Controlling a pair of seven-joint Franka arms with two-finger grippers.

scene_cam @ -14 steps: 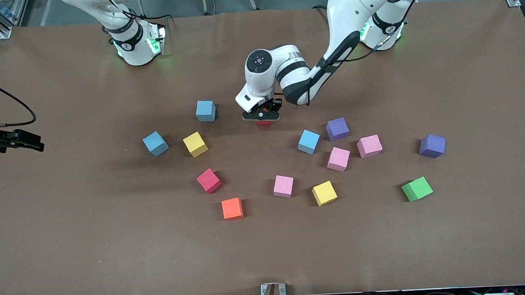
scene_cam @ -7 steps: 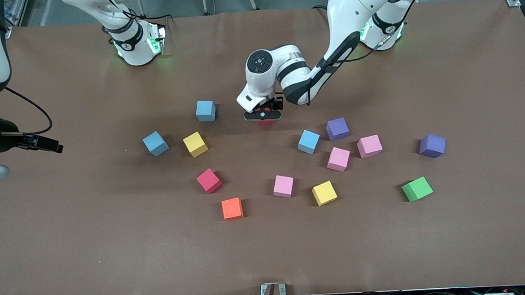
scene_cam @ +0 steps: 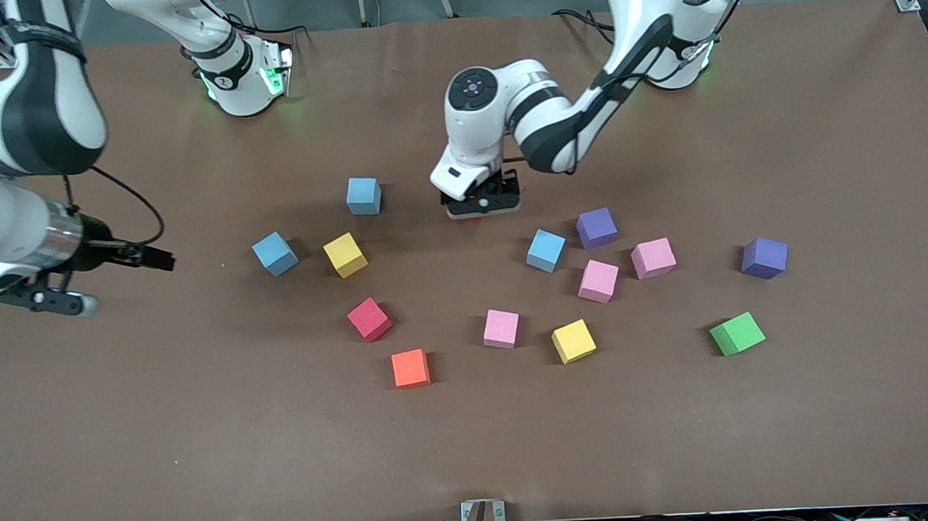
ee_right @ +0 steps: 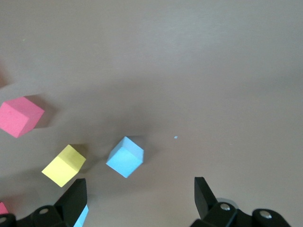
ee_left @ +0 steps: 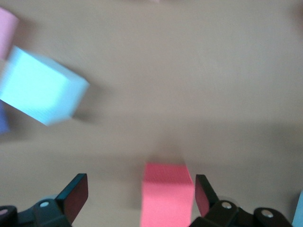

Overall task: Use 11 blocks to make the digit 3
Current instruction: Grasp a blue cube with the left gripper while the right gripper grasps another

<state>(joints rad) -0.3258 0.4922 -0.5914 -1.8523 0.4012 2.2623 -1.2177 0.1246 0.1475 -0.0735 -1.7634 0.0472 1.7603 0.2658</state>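
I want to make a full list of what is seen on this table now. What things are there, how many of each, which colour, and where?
blue blocks: 3, light blue; two toward the right arm's end, one mid-table.
yellow blocks: 2, yellow; one beside a blue, one nearer the camera.
red blocks: 2, red; one near the orange, one under the left pincer.
pink blocks: 3, pink; mid-table.
purple blocks: 2, purple; toward the left arm's end.
orange block: 1, orange; nearest the camera.
green block: 1, green; toward the left arm's end.
table: 1, brown.
left pincer: open, raised above a red block.
right pincer: open, over the table's right-arm end.
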